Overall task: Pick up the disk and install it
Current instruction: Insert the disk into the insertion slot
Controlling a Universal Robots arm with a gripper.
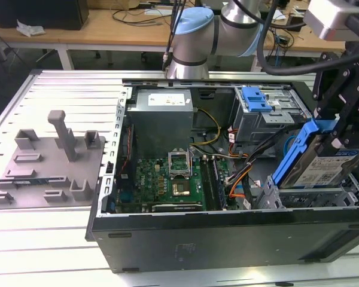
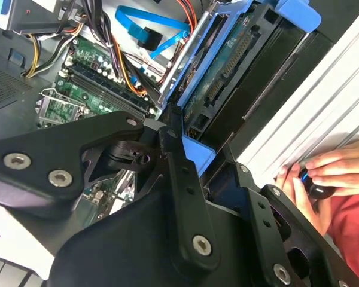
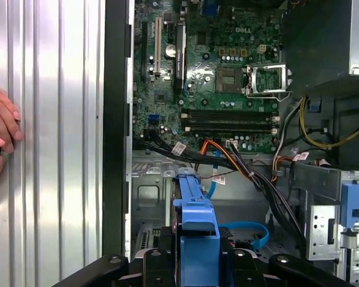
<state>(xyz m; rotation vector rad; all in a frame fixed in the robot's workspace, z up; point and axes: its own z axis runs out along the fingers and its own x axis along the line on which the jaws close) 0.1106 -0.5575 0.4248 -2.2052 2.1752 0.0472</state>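
The disk [image 1: 325, 162], a silver drive with a white-and-blue label in a blue carrier frame, hangs tilted over the drive cage [image 1: 311, 196] at the front corner of the open computer case [image 1: 215, 230], on the exterior view's right. My gripper [image 1: 330, 133] comes down from above and is half open around the disk's upper end, with black fingers on either side of the blue frame. In the second wrist view the gripper [image 2: 197, 156] is around the frame and the disk's underside [image 2: 227, 66] shows its circuit board. In the first wrist view the disk's blue frame [image 3: 197, 221] sticks out from the gripper [image 3: 197, 264].
Inside the case lie the motherboard [image 1: 167, 179], a grey power supply [image 1: 161, 113], a blue plastic tab [image 1: 255, 98] on the upper bay and loose cables [image 1: 239, 179]. A grey fixture plate [image 1: 48, 161] sits at the exterior view's left. A person's hand [image 2: 329, 173] rests beside the case.
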